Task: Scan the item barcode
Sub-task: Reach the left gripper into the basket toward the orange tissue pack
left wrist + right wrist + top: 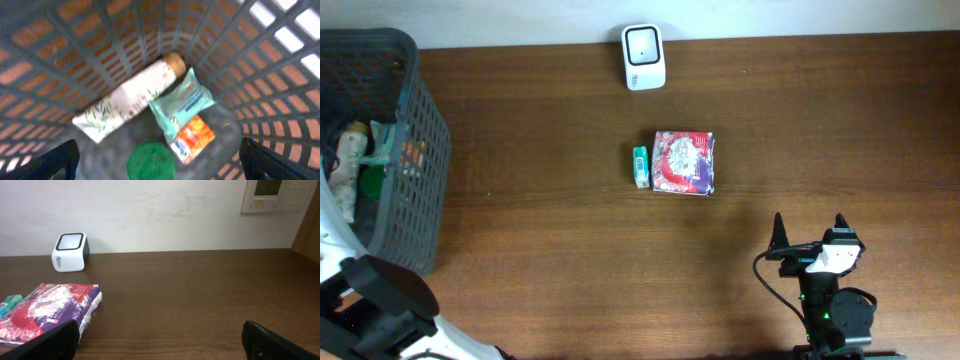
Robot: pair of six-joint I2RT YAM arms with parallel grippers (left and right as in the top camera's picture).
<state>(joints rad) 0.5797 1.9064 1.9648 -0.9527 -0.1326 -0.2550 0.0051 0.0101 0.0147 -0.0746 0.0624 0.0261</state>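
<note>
Table [540, 230]: dark wood; the far edge meets a pale wall; wide bare stretches lie left, right and near of the middle group.
Scanner [643, 57]: white, at the far edge near the centre, well apart from the packet.
Packet [683, 163]: red and purple, lying flat mid-table; its print is too small to read.
Small box [640, 166]: green, just beside the packet's left edge.
Basket [415, 130]: grey, slatted, far left, cut off by the frame edge.
Basket contents: leaf-print tube [127, 97], teal pack [182, 102], orange packet [192, 139], green lid [150, 161], partly overlapping.
Left gripper [157, 150]: jaws spread wide, empty, above the basket's inside; only the tips show.
Right gripper [810, 222]: near right, jaws wide apart, empty, with open table between it and the packet.
</note>
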